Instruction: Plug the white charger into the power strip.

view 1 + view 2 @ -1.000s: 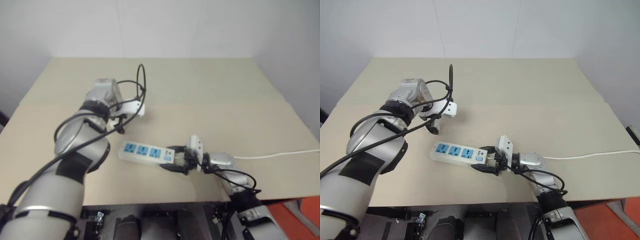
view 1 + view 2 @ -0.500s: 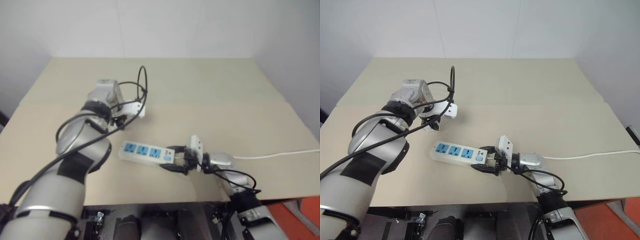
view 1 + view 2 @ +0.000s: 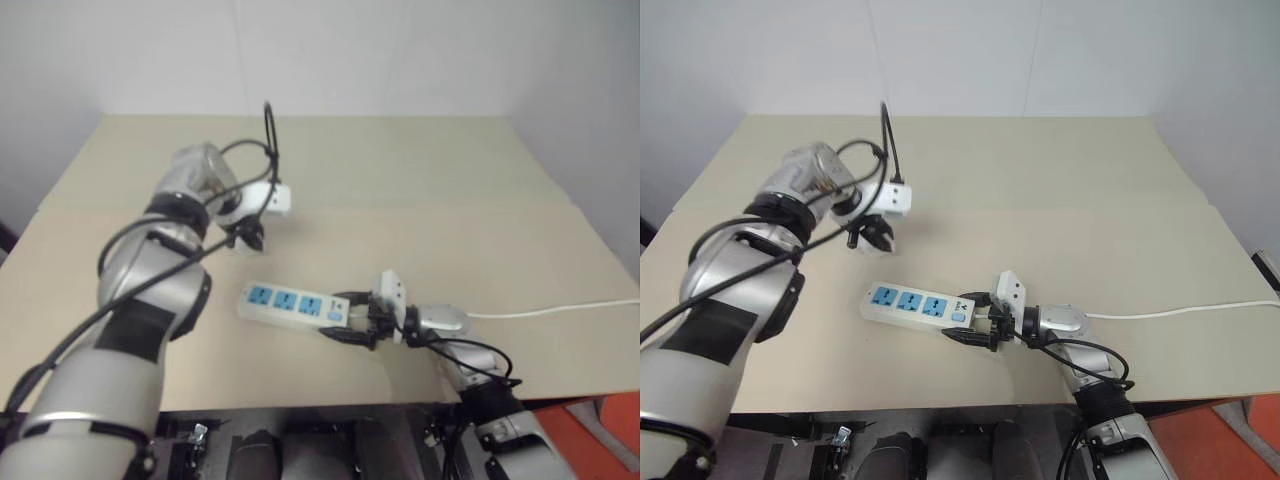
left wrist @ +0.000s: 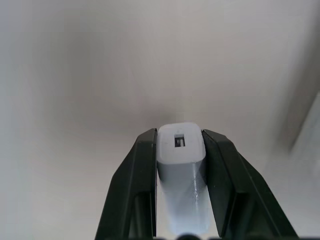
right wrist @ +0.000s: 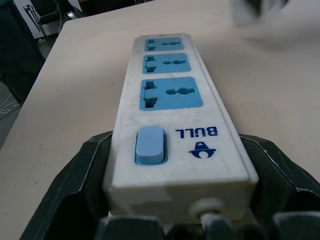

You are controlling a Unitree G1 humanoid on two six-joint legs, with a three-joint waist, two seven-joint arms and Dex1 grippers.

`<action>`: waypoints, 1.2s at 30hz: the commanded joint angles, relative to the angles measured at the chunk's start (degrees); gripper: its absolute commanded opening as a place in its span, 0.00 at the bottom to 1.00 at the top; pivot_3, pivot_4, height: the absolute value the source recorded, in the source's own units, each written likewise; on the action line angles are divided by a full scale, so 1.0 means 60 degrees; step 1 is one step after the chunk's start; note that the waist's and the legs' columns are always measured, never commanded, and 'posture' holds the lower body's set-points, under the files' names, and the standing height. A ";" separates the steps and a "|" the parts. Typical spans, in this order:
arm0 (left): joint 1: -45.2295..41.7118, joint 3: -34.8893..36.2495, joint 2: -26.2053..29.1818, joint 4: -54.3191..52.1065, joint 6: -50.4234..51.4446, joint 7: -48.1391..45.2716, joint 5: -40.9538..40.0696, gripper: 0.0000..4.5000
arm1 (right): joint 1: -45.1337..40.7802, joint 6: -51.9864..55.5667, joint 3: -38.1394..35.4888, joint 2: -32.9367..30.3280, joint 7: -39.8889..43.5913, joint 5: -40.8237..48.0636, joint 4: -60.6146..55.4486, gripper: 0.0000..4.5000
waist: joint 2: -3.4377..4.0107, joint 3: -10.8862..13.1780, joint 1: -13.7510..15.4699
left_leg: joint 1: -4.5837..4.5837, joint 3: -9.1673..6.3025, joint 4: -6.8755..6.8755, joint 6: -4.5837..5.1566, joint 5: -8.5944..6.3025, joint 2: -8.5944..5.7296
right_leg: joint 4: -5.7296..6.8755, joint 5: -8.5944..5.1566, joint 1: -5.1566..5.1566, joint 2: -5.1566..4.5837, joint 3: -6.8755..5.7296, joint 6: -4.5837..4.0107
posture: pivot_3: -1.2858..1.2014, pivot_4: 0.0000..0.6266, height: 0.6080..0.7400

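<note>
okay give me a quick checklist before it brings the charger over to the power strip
1. White charger clamped in left gripper: ok.
2. Power strip gripped at its switch end by right gripper: ok.
3. Three blue sockets free of plugs: ok.
4. Charger lifted off the table: ok.
5. Charger above a socket: not ok, it hangs behind the strip's far end.
6. Prongs facing the sockets: cannot tell.

We see a big, flat, light tan surface that meets a white wall at the far side. A long white power strip lies flat on it, near our front edge. It has three blue plug holes in a row and a blue button at one end. A thin white cord lies on the surface and runs off to our right.
</note>
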 commanded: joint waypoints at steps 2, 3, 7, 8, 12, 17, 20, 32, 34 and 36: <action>-0.0309 0.1984 0.0392 -0.1154 0.1337 -0.1648 -0.2315 0.23 | 0.0090 0.0233 0.0277 -0.0152 0.0299 -0.0169 0.0352 0.76 | 0.0001 -0.0001 -0.0011 | 0.0000 -0.0001 -0.0002 0.0000 0.0000 0.0001 | 0.0001 0.0000 0.0000 0.0000 -0.0002 0.0000 | 0.52 0.24 1.00; 0.0122 0.1961 0.0524 -0.1786 0.1729 -0.1870 -0.2947 0.23 | 0.0070 0.0218 0.0286 -0.0157 0.0328 -0.0183 0.0387 0.76 | 0.0004 -0.0002 -0.0016 | 0.0001 -0.0001 -0.0002 0.0000 0.0000 0.0001 | 0.0004 -0.0001 0.0000 -0.0001 -0.0001 0.0001 | 0.52 0.24 1.00; 0.3218 0.3588 0.0485 -0.5955 0.3838 -0.1979 -0.6057 0.23 | 0.0021 0.0124 0.0305 -0.0190 0.0407 -0.0208 0.0508 0.76 | 0.0062 -0.0036 -0.0064 | 0.0035 0.0001 -0.0006 0.0000 0.0000 0.0002 | 0.0020 -0.0006 0.0019 -0.0005 0.0011 0.0008 | 0.52 0.24 1.00; 0.4074 0.4015 0.0318 -0.6971 0.3876 -0.1879 -0.6667 0.23 | 0.0026 0.0110 0.0303 -0.0199 0.0420 -0.0204 0.0509 0.76 | 0.0067 -0.0039 -0.0070 | 0.0040 0.0000 -0.0003 0.0000 0.0000 0.0004 | 0.0030 -0.0006 0.0021 -0.0005 0.0012 0.0008 | 0.52 0.24 1.00; 0.6823 0.4500 -0.0249 -0.9779 0.3282 -0.1176 -0.7693 0.23 | 0.0021 0.0037 0.0297 -0.0208 0.0461 -0.0232 0.0575 0.76 | 0.0064 -0.0038 0.0006 | 0.0024 -0.0012 0.0016 -0.0003 0.0002 0.0007 | 0.0034 -0.0001 0.0020 -0.0004 0.0007 0.0001 | 0.52 0.24 1.00; 0.7912 0.4371 0.0191 -1.0328 0.4701 -0.2031 -0.9457 0.23 | 0.0030 -0.0020 0.0311 -0.0214 0.0497 -0.0259 0.0600 0.76 | 0.0064 -0.0039 0.0018 | 0.0054 -0.0012 0.0028 -0.0003 0.0002 0.0000 | 0.0034 0.0004 0.0048 -0.0003 0.0007 -0.0004 | 0.52 0.24 1.00; 0.8176 0.3857 0.0490 -1.0076 0.4188 -0.2034 -0.9783 0.23 | 0.0031 -0.0036 0.0326 -0.0221 0.0508 -0.0268 0.0629 0.76 | 0.0065 -0.0040 0.0018 | 0.0079 -0.0012 0.0024 -0.0003 0.0001 -0.0001 | 0.0027 0.0001 0.0070 -0.0002 0.0010 -0.0001 | 0.52 0.24 1.00; 0.7966 0.2002 0.0728 -0.8212 0.2188 -0.2034 -0.9949 0.23 | 0.0111 -0.0002 0.0355 -0.0212 0.0476 -0.0266 0.0545 0.76 | 0.0063 -0.0041 0.0023 | 0.0076 -0.0009 0.0020 -0.0002 0.0001 -0.0003 | 0.0020 0.0001 0.0067 -0.0002 0.0011 -0.0002 | 0.52 0.24 1.00; 0.7759 0.1879 0.0623 -0.7849 0.2008 -0.2034 -1.0017 0.23 | 0.0150 0.0022 0.0358 -0.0215 0.0478 -0.0257 0.0517 0.76 | 0.0062 -0.0041 0.0030 | 0.0075 -0.0010 0.0018 -0.0002 0.0001 -0.0003 | 0.0017 0.0001 0.0067 -0.0002 0.0011 -0.0002 | 0.52 0.24 1.00; 0.7574 0.1800 0.0549 -0.7579 0.1958 -0.2034 -1.0172 0.23 | 0.0200 0.0022 0.0359 -0.0222 0.0469 -0.0261 0.0482 0.76 | 0.0062 -0.0042 0.0034 | 0.0073 -0.0010 0.0019 -0.0002 0.0001 -0.0003 | 0.0017 0.0001 0.0067 -0.0002 0.0010 -0.0002 | 0.52 0.24 1.00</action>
